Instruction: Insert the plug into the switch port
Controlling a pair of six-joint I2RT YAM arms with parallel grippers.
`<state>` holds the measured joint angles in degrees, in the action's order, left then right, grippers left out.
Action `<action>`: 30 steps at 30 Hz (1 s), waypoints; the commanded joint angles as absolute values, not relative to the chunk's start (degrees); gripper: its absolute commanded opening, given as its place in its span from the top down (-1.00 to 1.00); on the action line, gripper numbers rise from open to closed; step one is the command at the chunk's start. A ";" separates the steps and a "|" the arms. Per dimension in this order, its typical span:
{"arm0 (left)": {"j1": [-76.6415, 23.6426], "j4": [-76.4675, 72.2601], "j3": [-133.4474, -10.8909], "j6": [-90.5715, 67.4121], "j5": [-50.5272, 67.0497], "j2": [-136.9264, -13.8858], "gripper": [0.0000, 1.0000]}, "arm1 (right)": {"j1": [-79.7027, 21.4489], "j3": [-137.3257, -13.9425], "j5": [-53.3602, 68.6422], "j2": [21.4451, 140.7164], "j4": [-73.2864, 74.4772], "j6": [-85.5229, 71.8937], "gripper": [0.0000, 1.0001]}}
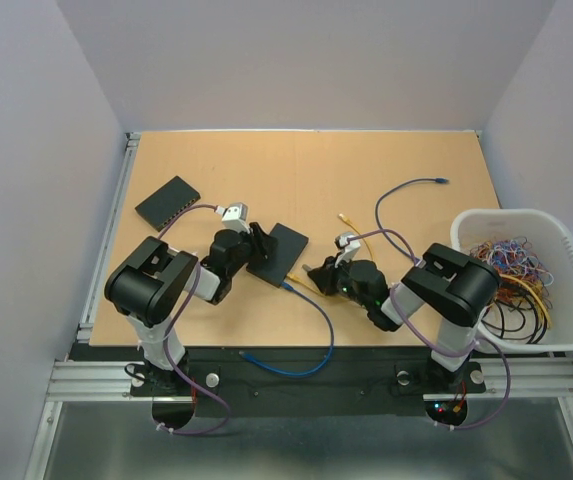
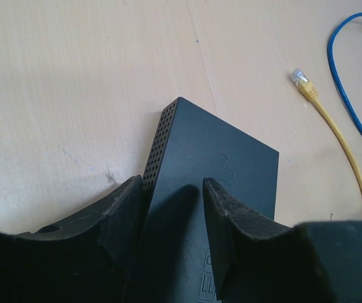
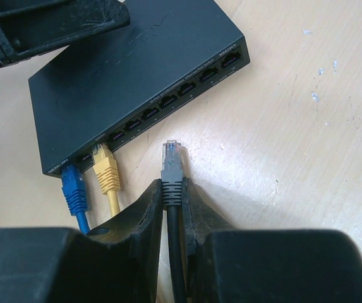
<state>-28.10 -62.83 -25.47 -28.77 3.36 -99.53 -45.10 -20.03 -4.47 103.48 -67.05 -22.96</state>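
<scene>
The black switch [image 1: 278, 252] lies at mid-table. Its port row [image 3: 168, 101] faces my right gripper. A blue plug [image 3: 73, 188] and a yellow plug [image 3: 107, 172] sit in its leftmost ports. My right gripper [image 3: 172, 186] is shut on the dark grey plug [image 3: 172, 165] of a black cable. The plug's clear tip points at the port row, a short gap away and just above the table. My left gripper [image 2: 173, 186] is part open around the switch [image 2: 212, 158] at its far edge, one finger [image 2: 222, 214] on top and the other against the perforated side.
A second black switch [image 1: 166, 202] lies at the back left. A white basket [image 1: 566, 235] of tangled cables stands at the right edge. A loose blue cable [image 1: 406, 192] and a yellow cable end [image 1: 343, 216] lie behind the right gripper [image 1: 316, 275].
</scene>
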 commanded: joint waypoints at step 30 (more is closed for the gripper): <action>-28.12 -70.75 -23.29 -28.30 7.21 -102.74 -0.04 | -51.59 -24.61 -17.39 106.00 -71.63 -19.95 0.99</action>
